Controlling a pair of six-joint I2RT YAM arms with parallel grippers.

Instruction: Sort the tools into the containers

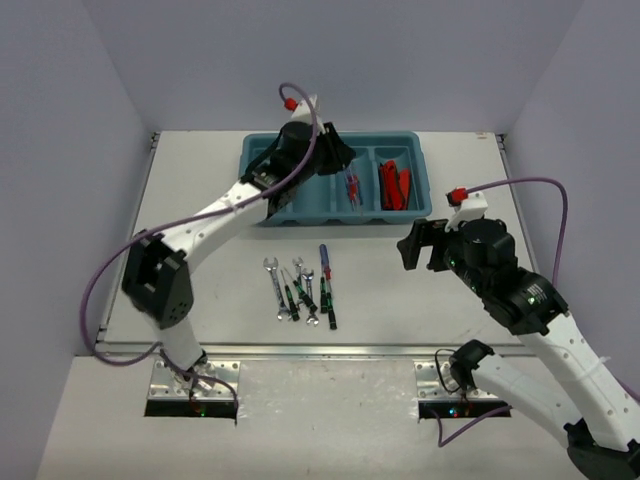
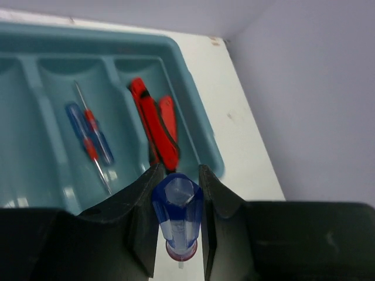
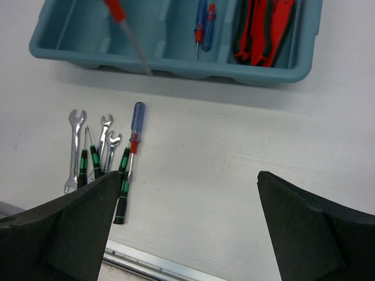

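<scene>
I had the left gripper (image 2: 178, 171) up over the teal tray (image 2: 201, 124). Its jaws were closed on the handle of a blue-handled screwdriver (image 2: 177, 213), gripped on both sides with the butt end of the handle facing the wrist camera. From the right wrist view, that tool's shaft slanted down over the left half of the tray, and its tip was close to the near wall. I could not tell which compartment it was over.

In the tray, a pair of blue-handled screwdrivers (image 2: 88, 132) lay together in the second compartment from the right. The red-and-black utility knives (image 2: 155, 123) were in the rightmost compartment, beside the outer wall.

The right gripper (image 3: 187, 231) hung above the white table (image 3: 234, 146), near the tray's right end. Its fingers were spread wide and held nothing.

The unsorted tools lay in a tight cluster on the table in front of the tray. The silver wrenches (image 3: 75, 146) were on the left and the green-black drivers (image 3: 123, 187) lay among them. A lone blue screwdriver (image 3: 136, 126) was on the right edge of the cluster, handle toward the tray.
</scene>
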